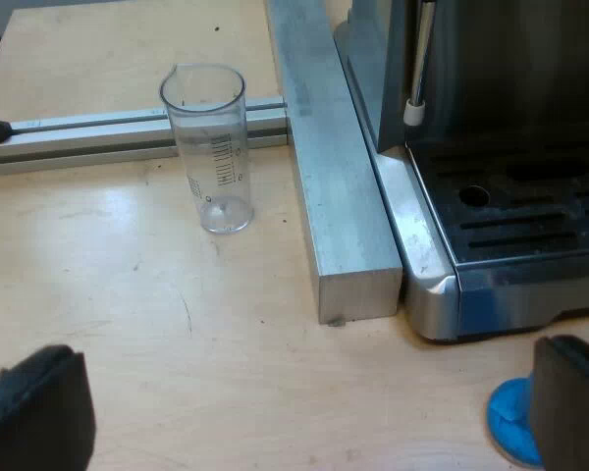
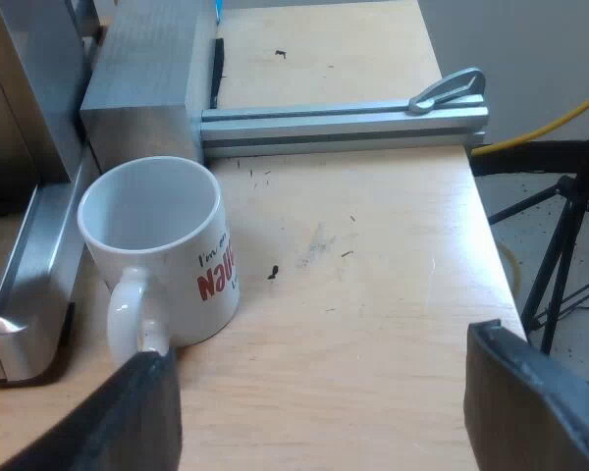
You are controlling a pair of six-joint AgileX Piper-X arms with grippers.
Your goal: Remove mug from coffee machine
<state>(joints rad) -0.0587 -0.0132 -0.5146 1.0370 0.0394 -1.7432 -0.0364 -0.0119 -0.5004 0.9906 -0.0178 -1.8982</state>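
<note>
1. Beside the machine (image 2: 29, 275), on the desk (image 2: 373, 294), the mug (image 2: 162, 245) was seen standing upright and empty, off the drip tray (image 1: 530, 211), its handle turned toward the right gripper (image 2: 324, 402).
2. The right gripper was held spread wide with nothing pinched; one finger (image 2: 142, 412) lay close by the handle, and contact could not be told.
3. The drip tray was seen bare, so the removal was judged essentially done.
4. The left gripper (image 1: 304, 407) was likewise spread, nothing held, near a blue tamper (image 1: 510, 422); a glass (image 1: 211, 147) stood apart on the desk.
5. Only withdrawal of the right arm was judged to be left.
</note>
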